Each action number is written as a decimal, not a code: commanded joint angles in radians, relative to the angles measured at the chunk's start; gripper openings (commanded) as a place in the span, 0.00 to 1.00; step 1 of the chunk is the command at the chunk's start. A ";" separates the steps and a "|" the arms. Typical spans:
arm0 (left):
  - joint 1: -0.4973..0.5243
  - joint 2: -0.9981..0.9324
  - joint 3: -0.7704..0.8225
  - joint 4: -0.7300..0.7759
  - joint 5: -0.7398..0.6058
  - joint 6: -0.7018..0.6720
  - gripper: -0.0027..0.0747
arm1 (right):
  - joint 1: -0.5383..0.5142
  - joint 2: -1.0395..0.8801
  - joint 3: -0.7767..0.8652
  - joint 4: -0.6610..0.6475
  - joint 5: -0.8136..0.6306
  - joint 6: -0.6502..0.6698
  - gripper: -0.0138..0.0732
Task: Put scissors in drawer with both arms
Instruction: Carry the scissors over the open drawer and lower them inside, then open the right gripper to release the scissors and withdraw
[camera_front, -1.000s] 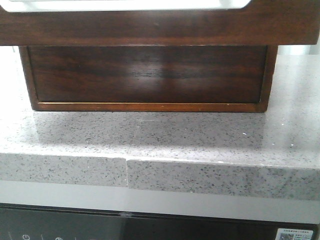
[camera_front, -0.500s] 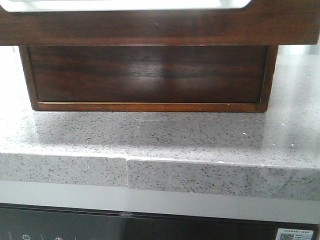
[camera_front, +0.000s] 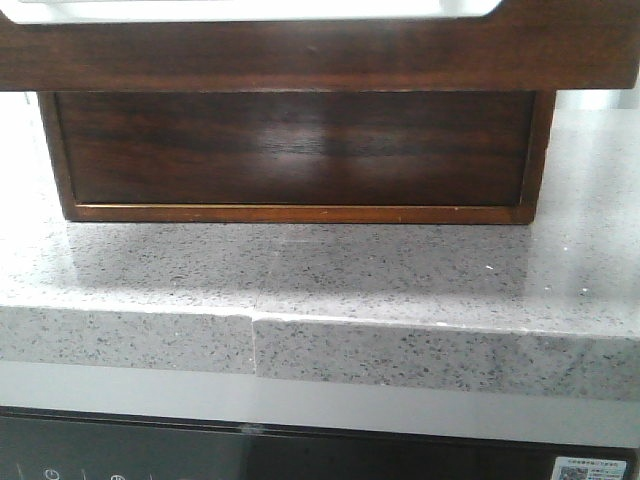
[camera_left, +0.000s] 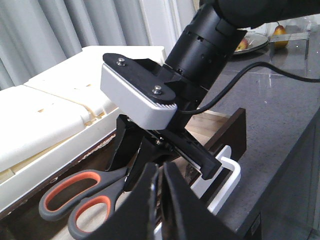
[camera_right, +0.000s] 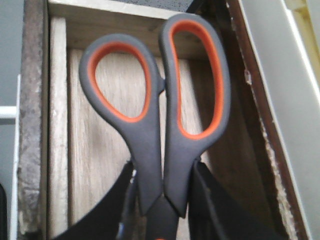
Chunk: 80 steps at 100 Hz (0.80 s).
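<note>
Placing step, we reckon. Our right gripper (camera_right: 160, 212) clamped on scissors (camera_right: 157, 107), hanging over open drawer (camera_right: 107, 150). Left gripper (camera_left: 161, 200) fingers nearly together, holding nothing. Next move: lower, let go, pull clear, then push drawer closed.

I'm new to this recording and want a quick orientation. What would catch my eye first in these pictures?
The orange and grey scissors stand out: the right gripper is clamped on them just below the handle loops, holding them over the pale wooden floor of the open drawer. In the left wrist view, the left gripper sits close by with its fingers nearly together. The front view shows only the dark glossy cabinet on a speckled grey counter.
</note>
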 joint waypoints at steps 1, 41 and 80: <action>0.002 0.002 -0.028 -0.015 -0.071 -0.010 0.01 | -0.003 -0.027 -0.035 0.012 -0.044 -0.010 0.30; 0.002 0.002 -0.028 -0.015 -0.071 -0.010 0.01 | -0.006 -0.037 -0.035 0.012 -0.043 -0.010 0.50; 0.002 -0.001 -0.014 0.042 -0.084 -0.154 0.01 | -0.006 -0.248 -0.022 0.113 0.025 0.016 0.11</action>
